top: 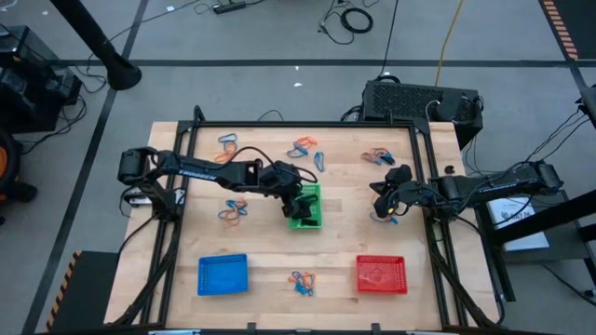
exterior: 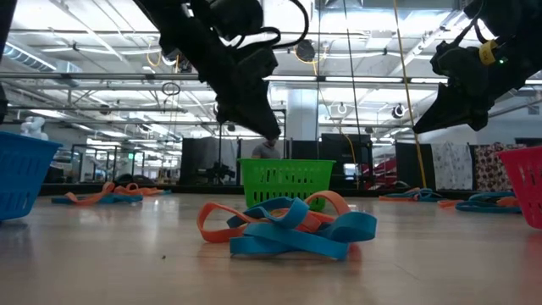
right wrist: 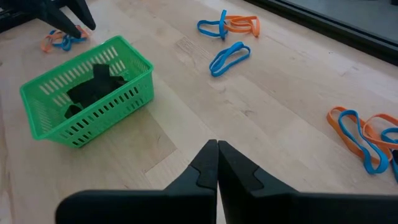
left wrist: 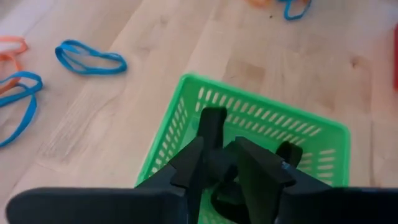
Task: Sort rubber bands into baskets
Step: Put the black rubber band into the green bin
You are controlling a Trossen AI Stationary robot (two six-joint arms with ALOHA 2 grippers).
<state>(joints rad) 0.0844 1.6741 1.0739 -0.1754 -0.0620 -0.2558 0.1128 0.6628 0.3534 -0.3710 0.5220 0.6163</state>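
Observation:
The green basket stands mid-table with black rubber bands lying in it. My left gripper hangs just above its inside, fingers apart; the dark mass between them I cannot sort from the black bands below. My right gripper is shut and empty, raised over the table to the basket's right. The blue basket and red basket stand near the front edge. Orange and blue rubber bands lie in clumps on the wood.
A black metal frame runs along the table's sides. More bands lie at the far left, and a blue and orange pile sits close to the low camera. That pile lies between the blue and red baskets.

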